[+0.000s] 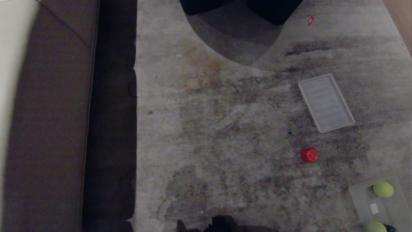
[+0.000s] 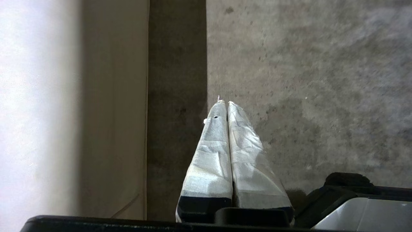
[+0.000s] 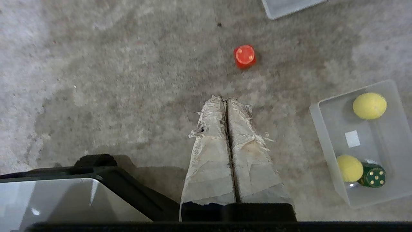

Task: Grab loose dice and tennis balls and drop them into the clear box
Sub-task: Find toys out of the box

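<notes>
A red die (image 1: 309,155) (image 3: 244,56) lies loose on the grey carpet. The clear box (image 1: 362,196) (image 3: 325,135) stands at the near right; inside are two tennis balls (image 1: 383,189) (image 3: 369,105), (image 1: 375,226) (image 3: 350,168) and a dark green die (image 1: 390,228) (image 3: 372,175). My right gripper (image 3: 226,99) hangs shut and empty above the carpet, short of the red die and left of the box. My left gripper (image 2: 224,102) is shut and empty too, over the carpet's edge by the sofa. Neither gripper shows in the head view.
The box's ribbed lid (image 1: 326,102) lies flat on the carpet beyond the red die. A brown sofa (image 1: 48,129) runs along the left with a dark gap (image 1: 111,129) beside it. Dark furniture (image 1: 273,9) stands at the far edge, a small red scrap (image 1: 310,20) near it.
</notes>
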Available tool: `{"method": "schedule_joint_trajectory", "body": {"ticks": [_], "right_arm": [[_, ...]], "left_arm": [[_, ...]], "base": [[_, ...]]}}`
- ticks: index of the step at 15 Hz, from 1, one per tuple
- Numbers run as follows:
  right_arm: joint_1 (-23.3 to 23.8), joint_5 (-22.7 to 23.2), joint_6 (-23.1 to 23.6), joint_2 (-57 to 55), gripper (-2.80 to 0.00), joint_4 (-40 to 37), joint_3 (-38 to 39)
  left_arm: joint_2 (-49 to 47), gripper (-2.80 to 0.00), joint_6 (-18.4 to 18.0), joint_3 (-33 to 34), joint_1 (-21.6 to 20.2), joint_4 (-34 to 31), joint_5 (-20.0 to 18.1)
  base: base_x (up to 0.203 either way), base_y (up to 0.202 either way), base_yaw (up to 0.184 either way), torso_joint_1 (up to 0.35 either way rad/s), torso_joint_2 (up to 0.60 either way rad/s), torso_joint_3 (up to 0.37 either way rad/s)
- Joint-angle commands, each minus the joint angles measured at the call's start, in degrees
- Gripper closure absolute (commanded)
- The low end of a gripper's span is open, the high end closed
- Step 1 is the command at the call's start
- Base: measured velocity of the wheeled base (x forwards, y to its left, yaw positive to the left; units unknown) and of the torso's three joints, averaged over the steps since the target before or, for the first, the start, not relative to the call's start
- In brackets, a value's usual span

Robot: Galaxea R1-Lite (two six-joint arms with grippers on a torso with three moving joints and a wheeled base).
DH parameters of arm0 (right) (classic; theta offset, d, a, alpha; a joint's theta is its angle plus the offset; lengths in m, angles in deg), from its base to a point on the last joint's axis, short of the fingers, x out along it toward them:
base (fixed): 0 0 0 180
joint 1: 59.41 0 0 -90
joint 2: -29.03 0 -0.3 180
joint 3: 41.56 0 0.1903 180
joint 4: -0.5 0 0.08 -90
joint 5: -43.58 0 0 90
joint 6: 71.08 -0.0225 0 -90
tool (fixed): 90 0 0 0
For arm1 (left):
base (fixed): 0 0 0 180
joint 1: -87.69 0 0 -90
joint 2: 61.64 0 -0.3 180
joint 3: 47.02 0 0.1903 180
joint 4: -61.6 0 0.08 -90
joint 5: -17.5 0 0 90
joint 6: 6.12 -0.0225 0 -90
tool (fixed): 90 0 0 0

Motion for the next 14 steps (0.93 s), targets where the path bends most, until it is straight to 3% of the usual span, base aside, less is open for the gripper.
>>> {"method": "schedule_joint_trajectory", "body": {"ticks": [1,14], "right_arm": [[-0.03,0.04,0.06,-0.05,0.00,-0.04,0.00],[-0.03,0.04,0.33,-0.05,0.00,-0.04,0.00]], "left_arm": [[-0.09,0.00,0.03,0.09,0.00,0.00,0.00],[-0.09,0.00,-0.06,0.09,0.00,-0.09,-0.10]], "base": [[0.000,0.000,0.000,0.001,0.00,-0.197],[0.000,0.000,0.000,0.002,0.00,-0.198]]}}
